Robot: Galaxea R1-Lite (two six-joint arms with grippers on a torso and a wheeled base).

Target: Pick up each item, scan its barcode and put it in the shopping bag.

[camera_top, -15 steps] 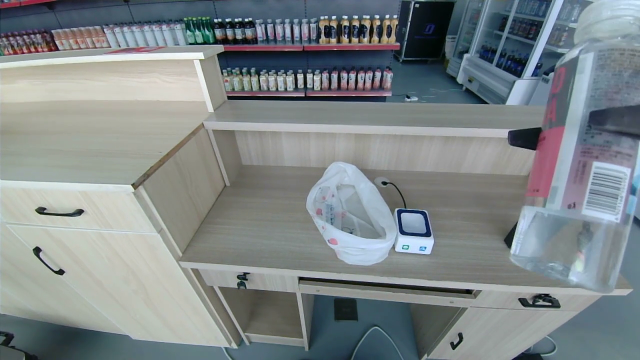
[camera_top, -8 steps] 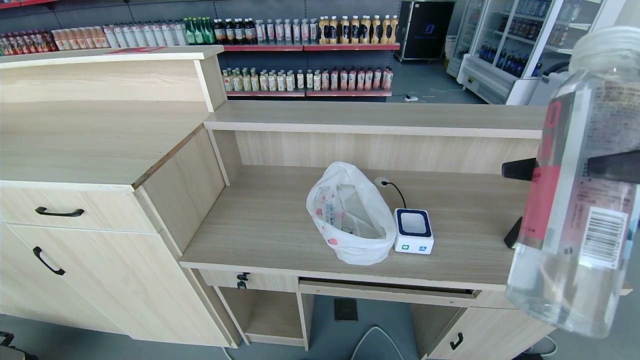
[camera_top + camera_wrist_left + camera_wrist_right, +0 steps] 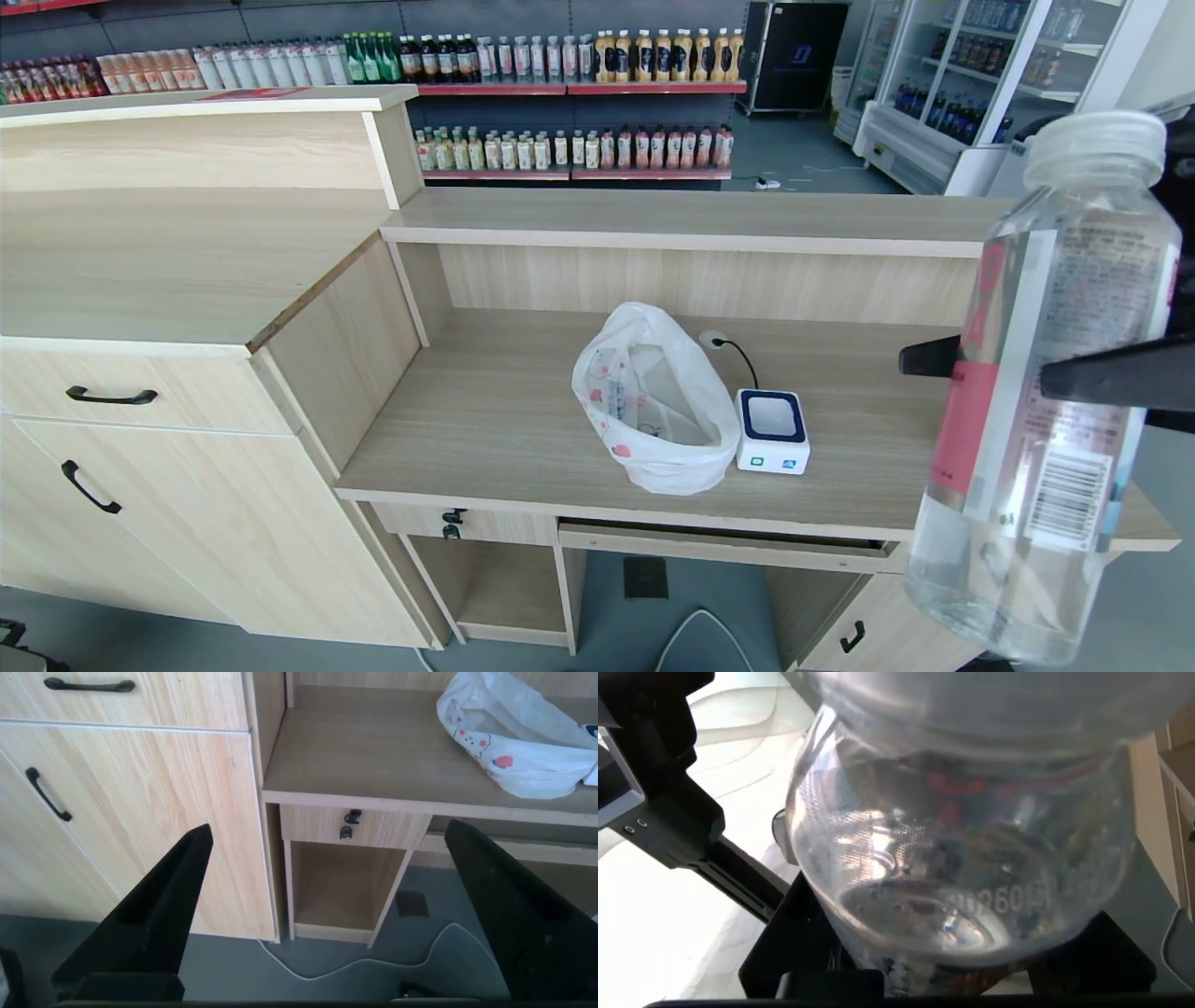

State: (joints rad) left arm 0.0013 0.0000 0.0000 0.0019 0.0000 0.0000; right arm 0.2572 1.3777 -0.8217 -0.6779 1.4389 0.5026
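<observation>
The right pincer [image 3: 976,369] clamps a clear water bottle [image 3: 1055,280] at its middle, one black finger across the label and one behind. The pincer's body is cut off at the frame edge. The bottle hangs nearly upright, cap up, right of the scanner [image 3: 773,429] and the shopping bag [image 3: 653,401]. The left pincer [image 3: 329,831] is spread wide and empty.
</observation>
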